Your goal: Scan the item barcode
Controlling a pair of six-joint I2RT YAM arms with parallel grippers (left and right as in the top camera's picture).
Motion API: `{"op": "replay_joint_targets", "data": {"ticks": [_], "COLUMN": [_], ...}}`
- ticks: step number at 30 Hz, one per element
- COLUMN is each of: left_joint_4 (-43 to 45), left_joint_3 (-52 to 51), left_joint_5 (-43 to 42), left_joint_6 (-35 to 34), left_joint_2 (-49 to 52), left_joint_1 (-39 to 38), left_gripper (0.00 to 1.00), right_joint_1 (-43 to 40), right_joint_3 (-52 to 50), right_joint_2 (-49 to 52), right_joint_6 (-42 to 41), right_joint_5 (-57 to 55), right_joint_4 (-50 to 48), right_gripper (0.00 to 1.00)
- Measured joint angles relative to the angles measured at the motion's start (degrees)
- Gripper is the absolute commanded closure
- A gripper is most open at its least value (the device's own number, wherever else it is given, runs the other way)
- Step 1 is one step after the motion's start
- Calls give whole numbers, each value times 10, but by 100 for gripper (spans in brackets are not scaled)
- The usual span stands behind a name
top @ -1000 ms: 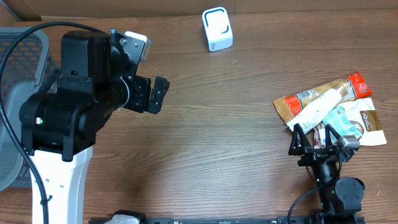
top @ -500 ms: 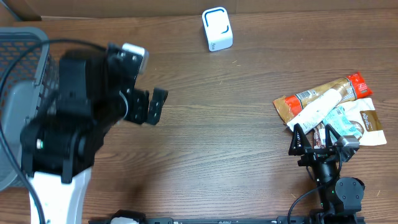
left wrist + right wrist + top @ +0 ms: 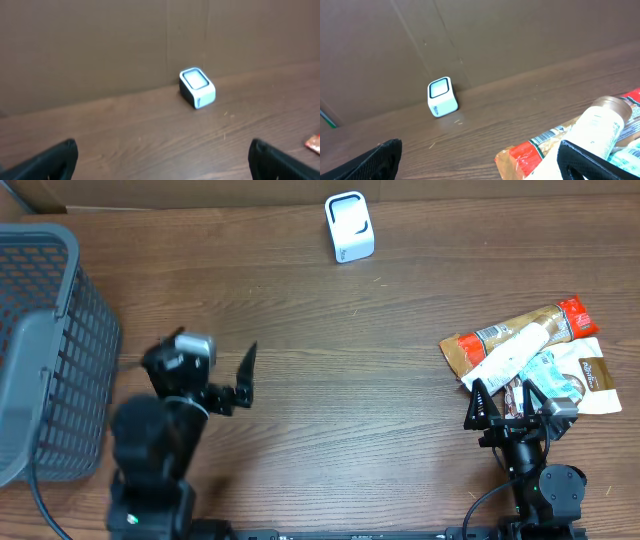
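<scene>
The barcode scanner, a small white box with a blue-edged window, stands at the table's far edge and shows in the left wrist view and the right wrist view. The items lie in a pile at the right: an orange and red packet, a white tube across it, and a white pouch. My right gripper stands open just in front of the pile, holding nothing. My left gripper is open and empty over bare table at the left.
A grey mesh basket fills the far left of the table. A brown cardboard wall runs along the back edge behind the scanner. Bare wooden table lies between the two arms.
My left arm has drawn back and down toward the front left, uncovering the basket. Its gripper stays open. The right arm and the pile have not moved.
</scene>
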State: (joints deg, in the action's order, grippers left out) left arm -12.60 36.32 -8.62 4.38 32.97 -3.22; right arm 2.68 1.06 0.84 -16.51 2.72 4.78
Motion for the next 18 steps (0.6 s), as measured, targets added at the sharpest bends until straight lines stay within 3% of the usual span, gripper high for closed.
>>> {"op": "replay_joint_targets", "data": {"ticks": [6,18], "left_joint_4": [155,143], "left_joint_3": [-182,-352], "left_joint_5": [-4,-6], "left_joint_6": [0,2], "left_joint_2": [-115,-292], "left_joint_1": [0,15], "left_gripper": [1,0], "right_joint_1": [0,0], "right_joint_3": [0,0], "right_joint_2": [0,0], "right_joint_6": [0,0], "right_joint_5": [0,0], "right_joint_4": [0,0], "right_gripper": [0,0]}}
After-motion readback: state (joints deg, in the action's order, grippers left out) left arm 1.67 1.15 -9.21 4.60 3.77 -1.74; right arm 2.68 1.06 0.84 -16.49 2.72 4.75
